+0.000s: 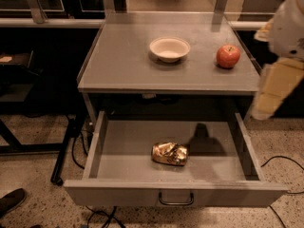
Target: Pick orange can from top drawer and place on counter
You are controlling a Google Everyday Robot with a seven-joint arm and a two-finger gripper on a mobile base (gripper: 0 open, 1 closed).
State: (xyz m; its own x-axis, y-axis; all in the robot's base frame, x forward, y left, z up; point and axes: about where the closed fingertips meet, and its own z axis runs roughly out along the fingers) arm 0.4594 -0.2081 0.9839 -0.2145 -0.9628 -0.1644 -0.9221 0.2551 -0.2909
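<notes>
Hand (276,90) of mine hangs at three o'clock, just off the counter (123,65); it is open. At six o'clock, the orange can (169,154) lies in the open top drawer (118,194), below the bowl (169,49) and apple (228,56).
</notes>
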